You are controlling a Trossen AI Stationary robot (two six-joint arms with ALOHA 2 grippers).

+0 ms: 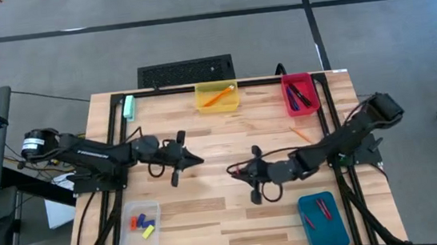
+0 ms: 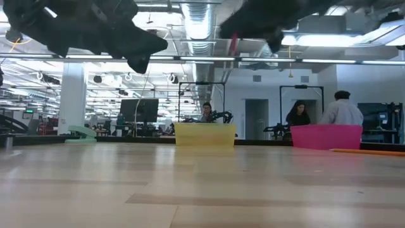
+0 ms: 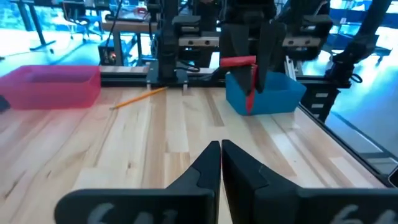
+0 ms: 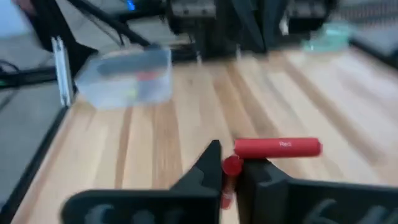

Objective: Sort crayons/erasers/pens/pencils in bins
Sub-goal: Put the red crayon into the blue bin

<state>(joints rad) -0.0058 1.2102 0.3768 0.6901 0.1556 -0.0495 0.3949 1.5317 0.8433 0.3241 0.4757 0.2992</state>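
We note the right gripper [image 4: 231, 163] mid-bench, above the pale planked wood, jaws clamped on a smooth cylindrical red crayon [image 4: 278, 147] that sticks out sideways beyond the fingertips. The left gripper [image 3: 221, 157] hovers mid-bench too, toward the left edge, closed on nothing. One orange pencil [image 1: 300, 135] lies near the right edge.

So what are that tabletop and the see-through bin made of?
The tabletop looks like wood, pale butcher-block strips with visible grain and a smooth, faintly glossy finish. The see-through bin looks like clear plastic: the wood and the small erasers show through its walls. The exact plastic can't be told.
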